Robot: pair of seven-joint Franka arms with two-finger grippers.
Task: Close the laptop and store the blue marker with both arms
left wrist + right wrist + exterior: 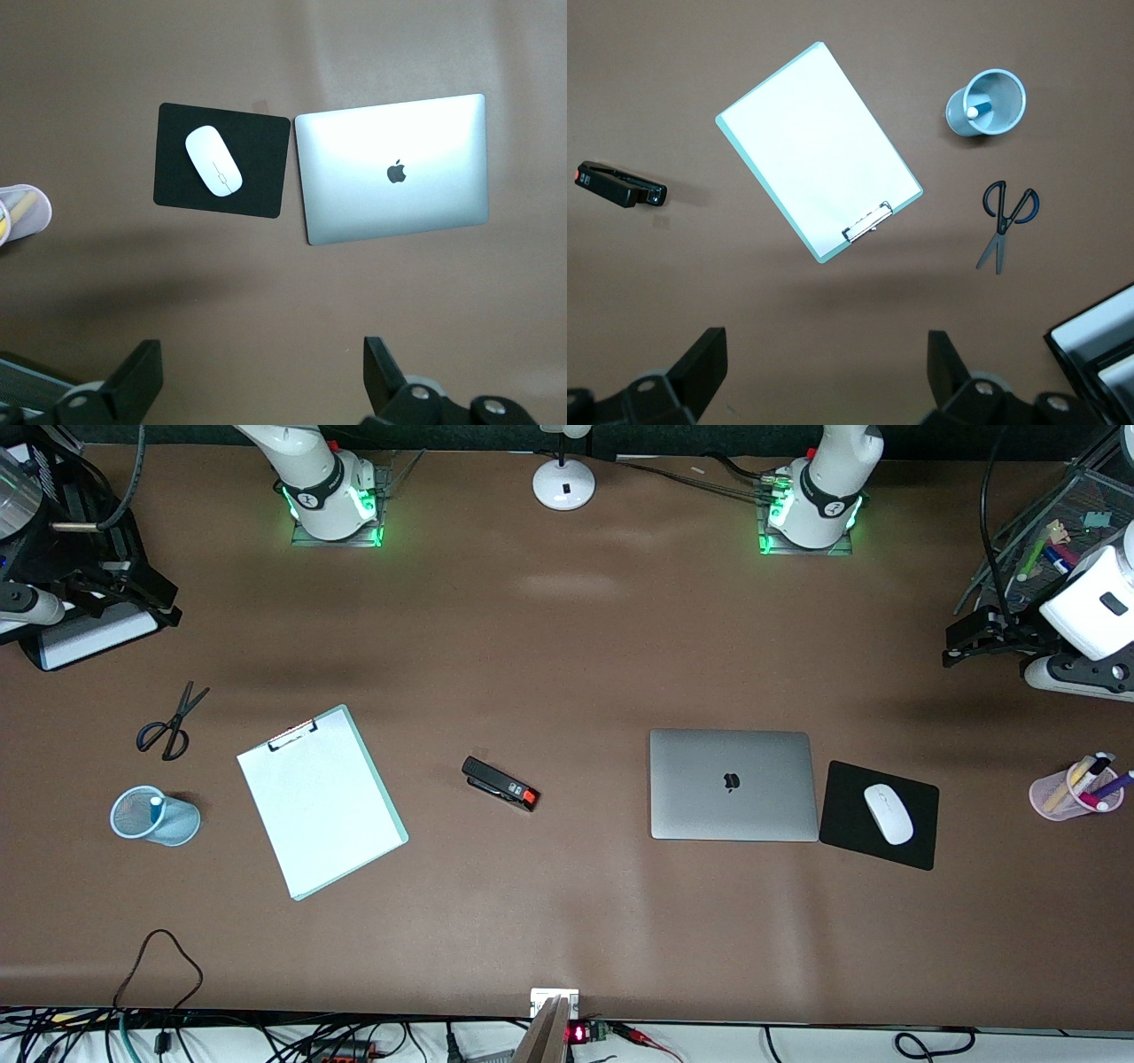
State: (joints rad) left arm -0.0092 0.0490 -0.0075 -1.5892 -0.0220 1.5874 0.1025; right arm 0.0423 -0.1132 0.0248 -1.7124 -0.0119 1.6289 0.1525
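The silver-grey laptop point(709, 806) lies closed with its apple logo up, beside the black mouse pad; it also shows in the left wrist view point(354, 177). The blue marker point(156, 808) stands inside the light-blue mesh cup point(182, 824) toward the right arm's end, its whitish end showing in the right wrist view point(973, 112). My left gripper point(961, 638) hangs open and empty over the table's edge at the left arm's end point(264, 372). My right gripper point(146, 593) hangs open and empty over the right arm's end point(824, 350).
A white mouse point(889, 813) sits on the mouse pad point(850, 841). A pink cup of pens point(1072, 788), a stapler point(500, 784), a clipboard point(321, 802), scissors point(170, 722), a black tray point(80, 638) and a lamp base point(563, 483) are on the table.
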